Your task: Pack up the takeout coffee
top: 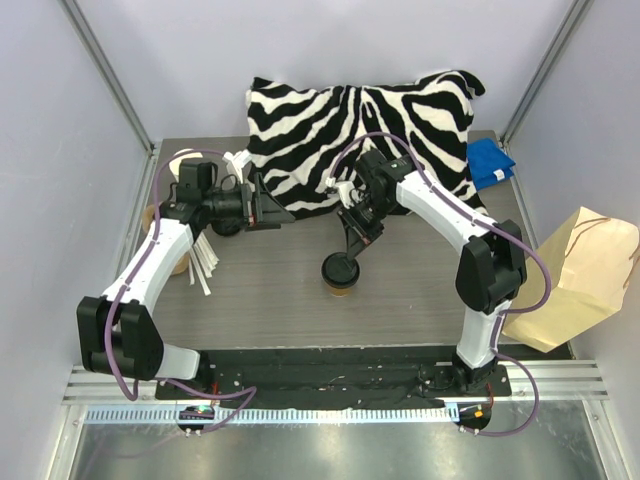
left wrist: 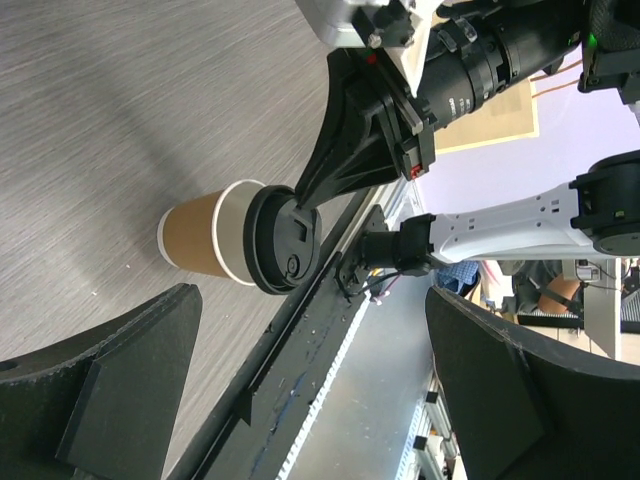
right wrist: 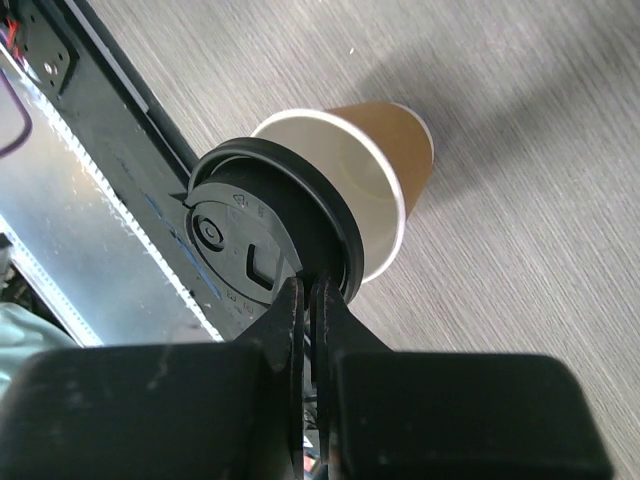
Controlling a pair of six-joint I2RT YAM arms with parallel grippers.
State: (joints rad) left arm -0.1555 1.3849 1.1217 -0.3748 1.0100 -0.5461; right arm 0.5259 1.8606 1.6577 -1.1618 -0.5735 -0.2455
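The takeout coffee's kraft-brown cup (top: 343, 288) stands on the table in front of the arms. Its black lid (top: 340, 268) sits tilted over the mouth. In the right wrist view the cup's (right wrist: 385, 140) white rim shows beside the lid (right wrist: 260, 235), so the lid is not seated flat. My right gripper (right wrist: 308, 292) is shut on the lid's edge and reaches down from behind the cup (top: 357, 238). My left gripper (top: 268, 210) is open and empty, held left of and behind the cup. Its view shows the cup (left wrist: 195, 235), the lid (left wrist: 285, 242) and my wide-apart fingers (left wrist: 110, 385).
A kraft paper bag (top: 580, 280) lies at the right table edge. A zebra-striped cushion (top: 360, 120) and a blue cloth (top: 490, 162) lie at the back. Brown cups (top: 152, 218) and white sticks (top: 203, 265) sit under the left arm.
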